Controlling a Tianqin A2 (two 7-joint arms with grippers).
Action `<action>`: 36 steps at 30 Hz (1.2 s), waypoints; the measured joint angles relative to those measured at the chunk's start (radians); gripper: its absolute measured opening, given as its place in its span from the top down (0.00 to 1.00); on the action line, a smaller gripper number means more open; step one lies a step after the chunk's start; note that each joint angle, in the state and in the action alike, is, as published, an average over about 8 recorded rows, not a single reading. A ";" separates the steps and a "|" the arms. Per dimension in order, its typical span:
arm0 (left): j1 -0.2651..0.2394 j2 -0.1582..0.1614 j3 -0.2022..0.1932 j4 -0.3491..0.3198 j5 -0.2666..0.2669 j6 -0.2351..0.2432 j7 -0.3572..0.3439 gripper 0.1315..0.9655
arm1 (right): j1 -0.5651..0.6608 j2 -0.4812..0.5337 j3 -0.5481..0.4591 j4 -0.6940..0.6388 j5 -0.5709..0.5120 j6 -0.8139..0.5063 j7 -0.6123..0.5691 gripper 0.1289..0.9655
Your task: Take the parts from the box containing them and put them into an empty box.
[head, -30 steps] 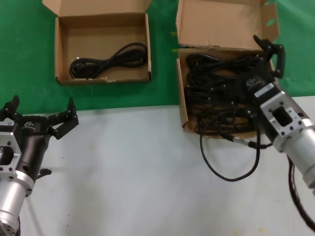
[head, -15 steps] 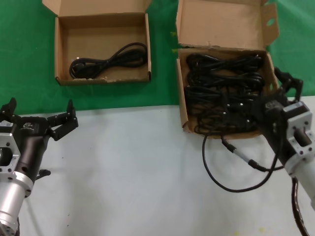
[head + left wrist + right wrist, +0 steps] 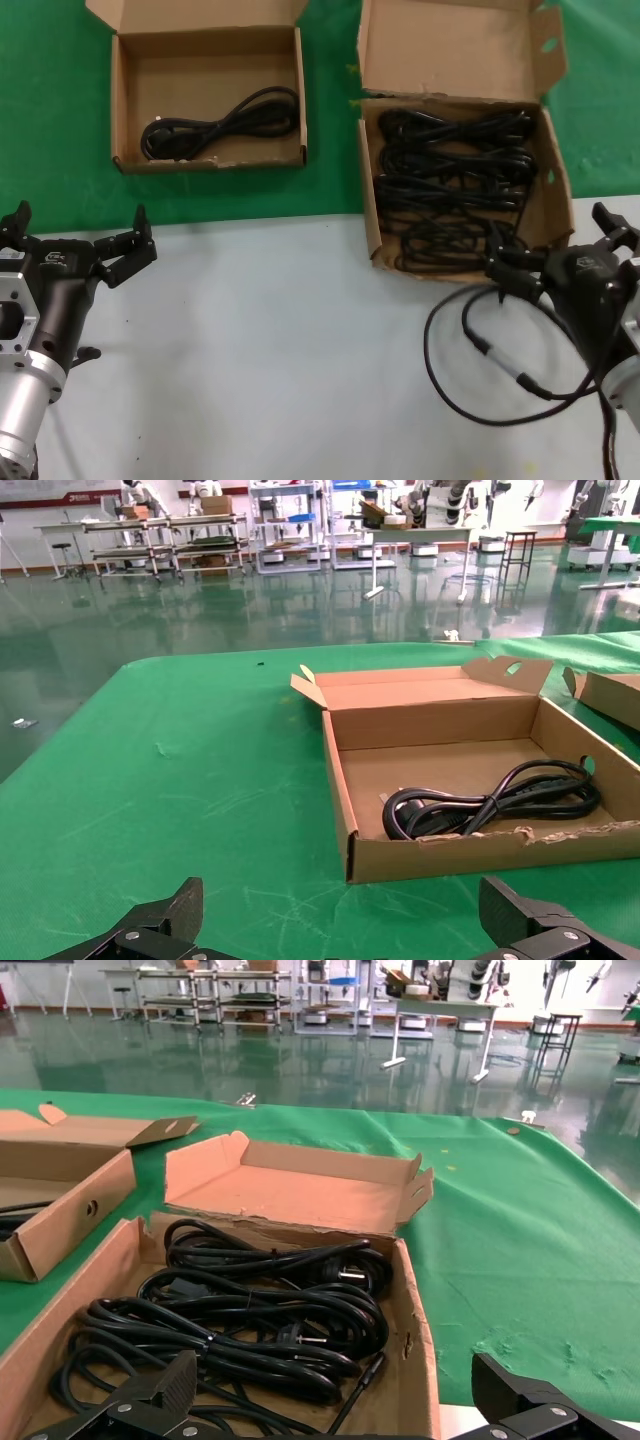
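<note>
Bundled black power cords [image 3: 455, 190] fill the brown corrugated cardboard box with the tall slotted lid flap [image 3: 462, 50], and our right gripper [image 3: 562, 252] sits just in front of that box's near wall with its fingers [image 3: 505, 272] spread wide and holding nothing. In the right wrist view the same coils [image 3: 240, 1330] lie stacked inside the box [image 3: 415, 1350] directly ahead of the 2 open fingertips. Our own thicker black cable with a silver connector [image 3: 500, 362] loops over the pale grey counter [image 3: 280, 350] beside the right wrist. Our left gripper [image 3: 78, 245] hangs above the counter's near left part, fingers [image 3: 135, 250] also wide apart and empty. Beyond it, on the green cloth [image 3: 60, 120], stands the low-walled brown cardboard box with the short lid flap [image 3: 120, 110], holding 1 black cord bundle [image 3: 215, 125]. The left wrist view shows that bundle [image 3: 490, 805] lying against the box's ragged front wall [image 3: 480, 852].
</note>
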 joint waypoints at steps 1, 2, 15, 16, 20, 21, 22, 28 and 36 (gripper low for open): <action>0.000 0.000 0.000 0.000 0.000 0.000 0.000 0.00 | -0.003 0.000 0.002 0.000 0.004 0.002 0.003 0.00; 0.000 0.000 0.000 0.000 0.000 0.000 0.000 0.00 | -0.006 -0.001 0.003 0.000 0.006 0.003 0.006 0.00; 0.000 0.000 0.000 0.000 0.000 0.000 0.000 0.00 | -0.009 -0.001 0.004 0.000 0.009 0.004 0.008 0.00; 0.000 0.000 0.000 0.000 0.000 0.000 0.000 0.00 | -0.009 -0.001 0.004 0.000 0.009 0.004 0.008 0.00; 0.000 0.000 0.000 0.000 0.000 0.000 0.000 0.00 | -0.009 -0.001 0.004 0.000 0.009 0.004 0.008 0.00; 0.000 0.000 0.000 0.000 0.000 0.000 0.000 0.00 | -0.009 -0.001 0.004 0.000 0.009 0.004 0.008 0.00; 0.000 0.000 0.000 0.000 0.000 0.000 0.000 0.00 | -0.009 -0.001 0.004 0.000 0.009 0.004 0.008 0.00; 0.000 0.000 0.000 0.000 0.000 0.000 0.000 0.00 | -0.009 -0.001 0.004 0.000 0.009 0.004 0.008 0.00; 0.000 0.000 0.000 0.000 0.000 0.000 0.000 0.00 | -0.009 -0.001 0.004 0.000 0.009 0.004 0.008 0.00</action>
